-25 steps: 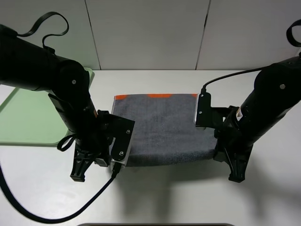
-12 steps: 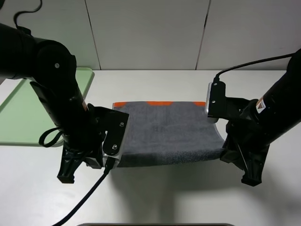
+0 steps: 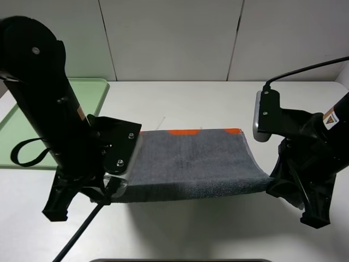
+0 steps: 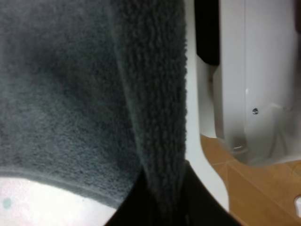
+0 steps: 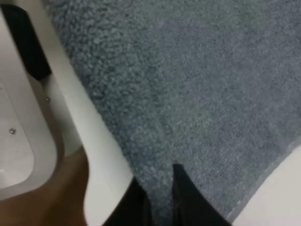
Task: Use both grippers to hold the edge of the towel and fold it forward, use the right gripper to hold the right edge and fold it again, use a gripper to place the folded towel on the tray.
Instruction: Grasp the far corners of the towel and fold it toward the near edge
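Grey terry towel with orange far hem (image 3: 191, 158) slung between both claws, first fold in hand.
Left gripper (image 3: 112, 188) pinches near-left corner, right gripper (image 3: 274, 184) near-right; both clamped on cloth. Near edge hangs above white table (image 3: 218, 229), long axis left-right; far hem lies ahead, away from both claws. Pale green tray (image 3: 92, 93) far left.

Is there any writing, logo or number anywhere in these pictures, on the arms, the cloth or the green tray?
Nothing here can be read.
The sticker on the right arm: too small and blurred to read.
The sticker on the left arm: only a sliver shows, unreadable.
The towel and the tray: no writing visible in any view.
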Action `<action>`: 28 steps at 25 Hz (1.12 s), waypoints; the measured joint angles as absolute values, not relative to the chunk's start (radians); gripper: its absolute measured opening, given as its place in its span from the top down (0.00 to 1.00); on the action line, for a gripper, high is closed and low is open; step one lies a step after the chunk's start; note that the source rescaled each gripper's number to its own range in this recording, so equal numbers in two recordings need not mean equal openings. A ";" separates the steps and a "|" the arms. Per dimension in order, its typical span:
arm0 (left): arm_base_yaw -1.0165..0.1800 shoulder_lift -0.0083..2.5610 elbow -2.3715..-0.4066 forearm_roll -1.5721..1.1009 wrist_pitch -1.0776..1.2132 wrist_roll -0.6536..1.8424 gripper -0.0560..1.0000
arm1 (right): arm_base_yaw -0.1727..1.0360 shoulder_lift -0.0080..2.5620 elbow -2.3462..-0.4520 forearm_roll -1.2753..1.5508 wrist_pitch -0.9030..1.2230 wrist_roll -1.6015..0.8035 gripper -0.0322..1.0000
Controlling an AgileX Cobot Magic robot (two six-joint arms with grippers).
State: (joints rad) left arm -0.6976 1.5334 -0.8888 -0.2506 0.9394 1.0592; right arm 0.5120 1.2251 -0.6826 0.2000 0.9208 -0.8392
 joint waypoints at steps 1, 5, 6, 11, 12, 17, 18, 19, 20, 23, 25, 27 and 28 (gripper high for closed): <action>-0.698 1.523 -0.889 -0.254 0.947 1.059 0.95 | 0.512 1.215 -0.683 0.204 0.925 -0.835 0.97; -0.698 1.485 -0.889 -0.261 0.975 1.059 0.95 | 0.512 1.168 -0.683 0.221 0.966 -0.810 0.97; -0.698 1.477 -0.890 -0.262 0.983 1.059 0.95 | 0.512 1.157 -0.683 0.228 0.977 -0.804 0.97; -0.698 1.460 -0.890 -0.298 1.029 1.059 0.95 | 0.512 1.119 -0.683 0.257 1.034 -0.792 0.97; -0.698 1.459 -0.890 -0.306 1.038 1.059 0.95 | 0.512 1.118 -0.683 0.263 1.047 -0.792 0.97; -0.698 1.458 -0.890 -0.315 1.042 1.059 0.95 | 0.512 1.117 -0.683 0.275 1.090 -0.792 0.97; -0.698 1.458 -0.890 -0.315 1.037 1.059 0.95 | 0.512 1.117 -0.683 0.275 1.087 -0.792 0.97; -0.698 1.458 -0.890 -0.313 1.031 1.059 0.95 | 0.512 1.117 -0.683 0.274 1.079 -0.792 0.97; -0.698 1.458 -0.890 -0.308 1.022 1.059 0.95 | 0.512 1.117 -0.683 0.271 1.066 -0.789 0.97; -0.698 1.458 -0.890 -0.294 0.982 1.059 0.95 | 0.512 1.117 -0.683 0.256 1.016 -0.788 0.97; -0.698 1.458 -0.889 -0.284 0.947 1.059 0.95 | 0.512 1.117 -0.683 0.244 0.979 -0.787 0.97; -0.698 1.458 -0.889 -0.270 0.909 1.059 0.95 | 0.512 1.117 -0.683 0.222 0.942 -0.786 0.97; -0.698 1.458 -0.885 -0.262 0.887 1.059 0.95 | 0.512 1.117 -0.683 0.207 0.923 -0.786 0.97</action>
State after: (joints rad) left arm -0.6976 1.4577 -0.8851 -0.2625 0.8866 1.0592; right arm 0.5120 1.1169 -0.6826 0.2073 0.9228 -0.7864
